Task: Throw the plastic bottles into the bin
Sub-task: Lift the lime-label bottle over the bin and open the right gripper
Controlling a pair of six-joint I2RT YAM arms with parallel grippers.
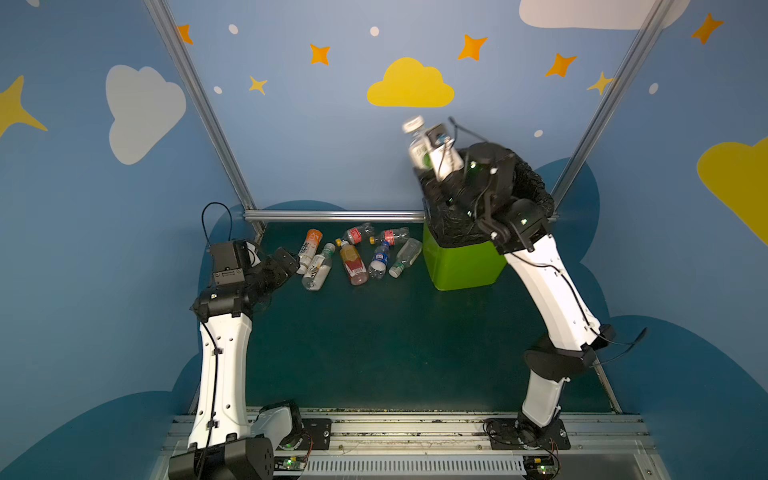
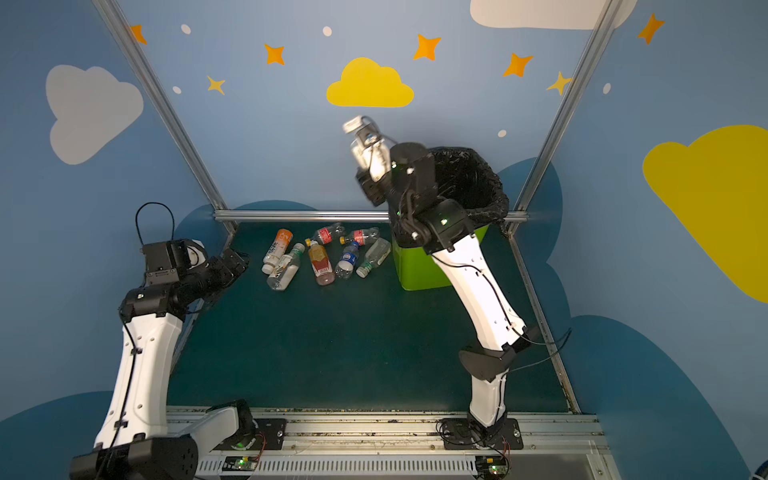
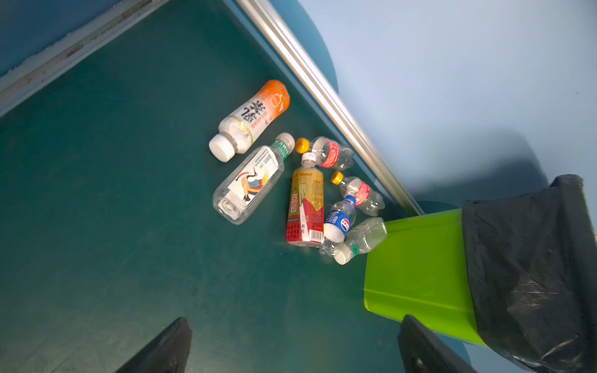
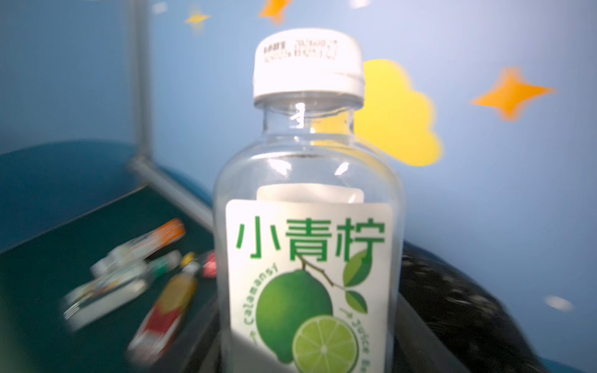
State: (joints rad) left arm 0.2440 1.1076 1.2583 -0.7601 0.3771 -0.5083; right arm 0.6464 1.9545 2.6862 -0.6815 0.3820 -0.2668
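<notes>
Counter (image 1: 374,353): one, dark green. The bin stands on it.
Bin (image 1: 461,266): one, lime green with a black bag. I cannot see inside it.
Right tool (image 1: 434,143): up high, near the bin's rim, letting go of the lime bottle (image 4: 307,226).
Left tool (image 3: 295,319): raised, well apart from the bin, spread wide, holding nothing.
Lime bottle: one, not dropped in yet.
Lying bottles (image 3: 305,206): seven, bunched just beside the bin.
Left to do: I think eight bottles.

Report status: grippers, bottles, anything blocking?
Left gripper open, empty. Right gripper opening around lime-label bottle, raised beside the bin, not dropped yet. Seven bottles lying on the mat. Nothing seen blocking.
</notes>
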